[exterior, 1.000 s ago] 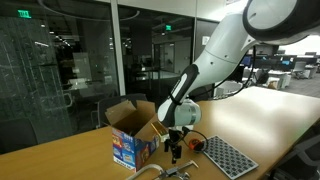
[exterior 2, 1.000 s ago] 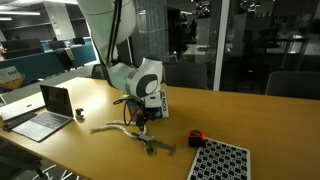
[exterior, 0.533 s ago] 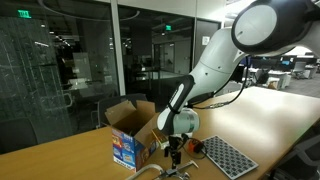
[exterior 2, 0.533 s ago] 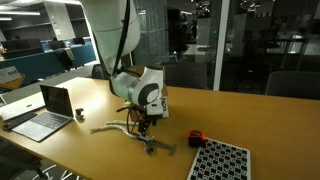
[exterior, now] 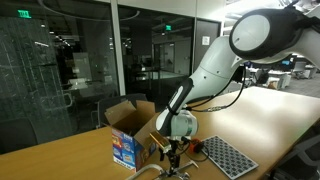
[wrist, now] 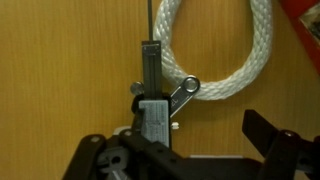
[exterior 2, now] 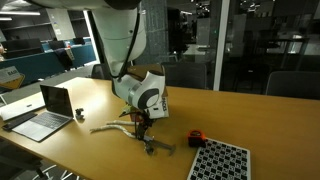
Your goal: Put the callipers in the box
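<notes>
Glass-walled office, wooden table (exterior: 262, 112) bearing box (exterior: 130, 146)

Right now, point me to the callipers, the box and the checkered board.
the callipers (wrist: 150, 70), wrist view, on the straight beam above the slider
the box (exterior: 127, 150), in an exterior view, on its blue printed side
the checkered board (exterior 2: 218, 161), in an exterior view, middle of its patterned top

Arm (exterior: 212, 68) bent low, gripper (exterior: 173, 153) pointing down, jaws apart
</notes>
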